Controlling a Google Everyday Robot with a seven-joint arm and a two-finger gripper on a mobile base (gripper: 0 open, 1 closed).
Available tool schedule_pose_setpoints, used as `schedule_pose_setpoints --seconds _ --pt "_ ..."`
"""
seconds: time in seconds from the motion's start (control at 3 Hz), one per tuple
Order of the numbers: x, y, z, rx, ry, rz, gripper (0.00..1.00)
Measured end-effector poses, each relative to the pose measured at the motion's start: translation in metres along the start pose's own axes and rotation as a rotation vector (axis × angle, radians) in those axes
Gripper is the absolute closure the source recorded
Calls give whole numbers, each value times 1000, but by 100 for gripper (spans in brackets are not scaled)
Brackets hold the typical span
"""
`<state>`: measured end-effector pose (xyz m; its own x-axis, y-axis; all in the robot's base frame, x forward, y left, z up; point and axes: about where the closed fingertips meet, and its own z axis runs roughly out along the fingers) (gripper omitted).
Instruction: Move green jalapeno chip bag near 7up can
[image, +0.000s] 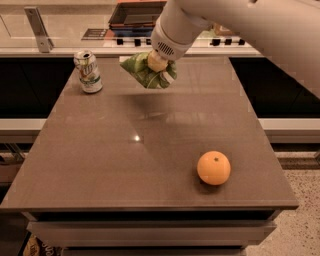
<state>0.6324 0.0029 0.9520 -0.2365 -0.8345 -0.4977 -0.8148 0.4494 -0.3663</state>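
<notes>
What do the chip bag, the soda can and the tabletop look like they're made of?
Green jalapeno chip bag: crinkled, likely thin foil or plastic film; the gripper holds it above the table. 7up can: probably thin metal, silvery top. The table: smooth, semi-gloss brown, reflecting light; material unclear.

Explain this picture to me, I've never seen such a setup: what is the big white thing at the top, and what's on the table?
The white tube reaching in from the upper right is a robot arm; its mobile base is out of view. At its end is a two-finger gripper, over the far part of the table, shut on the green jalapeno chip bag and holding it in the air. There is only one view, looking down on the table from its near side. The 7up can stands at the far left corner, left of the bag and apart from it. An orange lies near the front right.
</notes>
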Motion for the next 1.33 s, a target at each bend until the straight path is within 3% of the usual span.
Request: schedule_pose_setpoints --seconds 0.33,0.67,1.33 --pt "-15 -3 20 43 -31 3 100" --pt "-32 -1 49 102 -27 -21 100" --pt "-44 15 93 192 11 -46 100"
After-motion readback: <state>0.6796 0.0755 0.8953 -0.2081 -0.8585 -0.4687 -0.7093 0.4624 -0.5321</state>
